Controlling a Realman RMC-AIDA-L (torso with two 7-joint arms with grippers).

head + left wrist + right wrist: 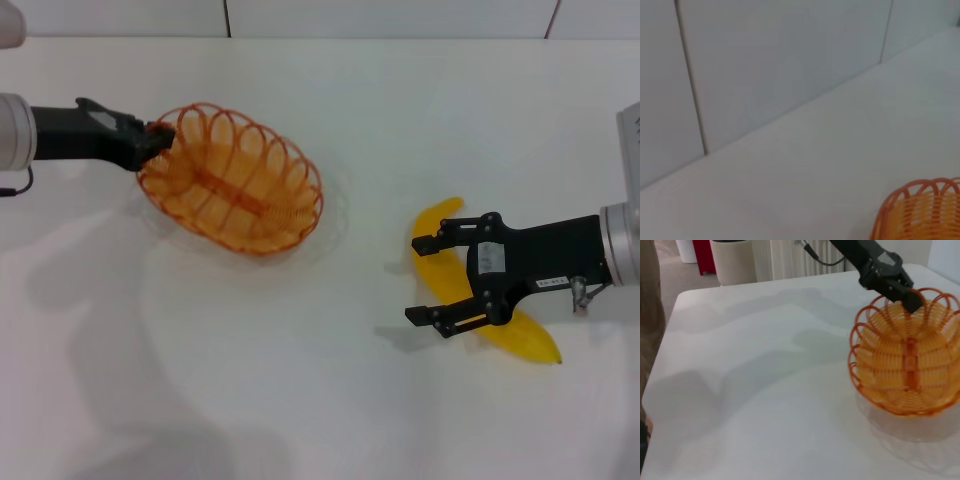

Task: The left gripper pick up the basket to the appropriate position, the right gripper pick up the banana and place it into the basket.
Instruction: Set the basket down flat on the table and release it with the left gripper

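Basket (pixel 232 178) sits on your white bench (pixel 300 400), tipped up a bit, with the left claw (pixel 158 138) pinching its rim at the far-left end. Banana (pixel 470 295) lies well off to the right; the right claw (pixel 428 280) hangs spread wide right over it.

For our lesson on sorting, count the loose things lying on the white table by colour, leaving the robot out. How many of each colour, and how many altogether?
Orange: 1, the basket, its rim held by the left gripper.
Yellow: 1, the banana, under the open right gripper.
Total: 2.
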